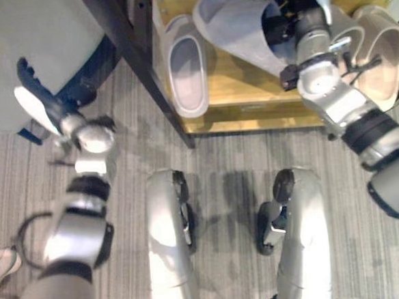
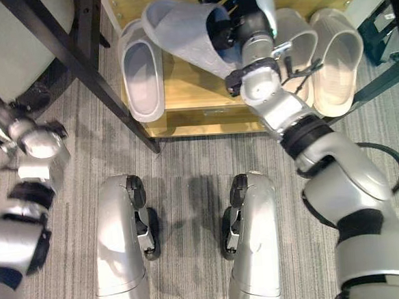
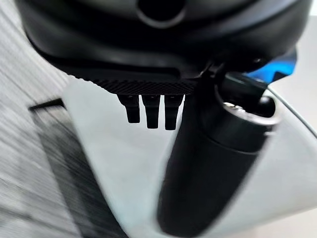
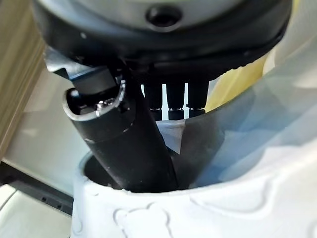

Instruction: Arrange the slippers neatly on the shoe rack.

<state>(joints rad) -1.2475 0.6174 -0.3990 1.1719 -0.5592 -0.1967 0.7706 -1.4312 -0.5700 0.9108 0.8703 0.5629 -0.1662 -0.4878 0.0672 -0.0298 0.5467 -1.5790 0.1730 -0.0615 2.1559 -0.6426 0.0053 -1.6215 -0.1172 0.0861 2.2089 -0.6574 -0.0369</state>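
A wooden shoe rack stands ahead of me. My right hand holds a grey slipper tilted above the rack's middle. Its thumb reaches into the slipper's opening and its fingers lie behind the sole. A pale grey slipper lies flat at the rack's left end. Two beige slippers lie side by side at the right end, partly behind my right arm. My left hand hangs over the floor far to the left, fingers straight, holding nothing.
A black frame bar runs diagonally just left of the rack. A large pale round object with a dark blue base fills the far left corner, beside my left hand. Grey striped carpet lies in front of the rack.
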